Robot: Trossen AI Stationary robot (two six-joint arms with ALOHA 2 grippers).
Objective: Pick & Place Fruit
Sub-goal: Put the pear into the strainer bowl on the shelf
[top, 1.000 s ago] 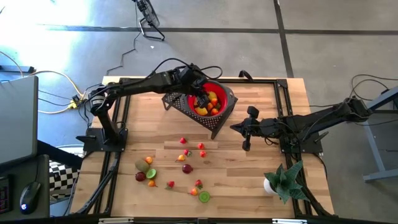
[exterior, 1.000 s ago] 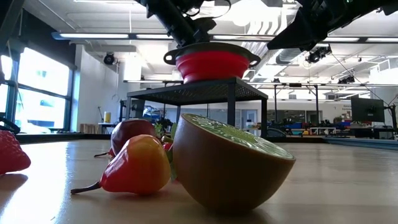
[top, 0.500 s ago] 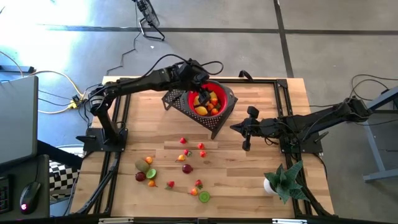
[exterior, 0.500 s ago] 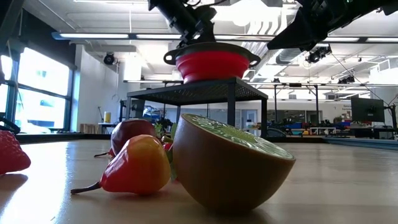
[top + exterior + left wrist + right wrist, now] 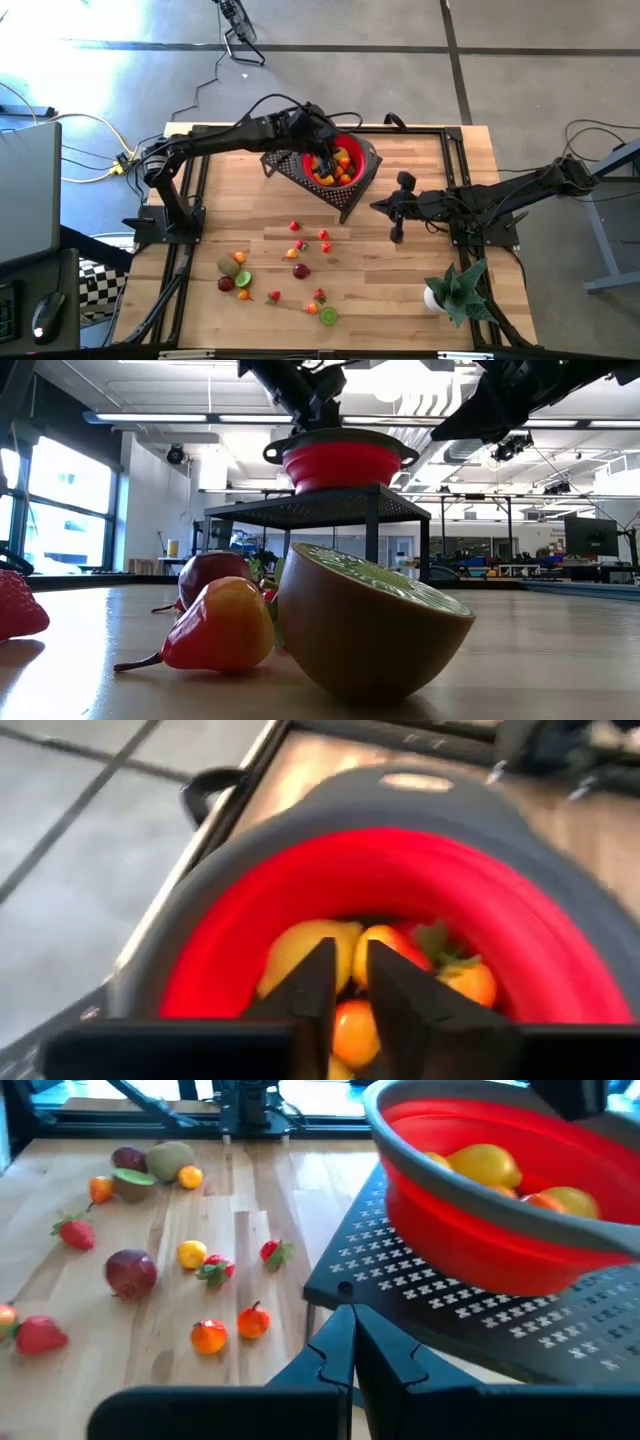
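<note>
The left gripper (image 5: 348,982) hangs over the red bowl (image 5: 352,148), its fingers nearly together with a slim gap and nothing held; yellow and orange toy fruits (image 5: 375,970) lie just beyond the tips. The right gripper (image 5: 352,1342) is closed and empty beside the perforated black stand (image 5: 480,1330), with loose fruit (image 5: 190,1255) ahead on the wooden table (image 5: 400,280).

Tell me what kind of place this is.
Probably a robotics lab or workshop: a wooden workbench on a concrete floor, open industrial ceiling lights, and desks with monitors behind.
</note>
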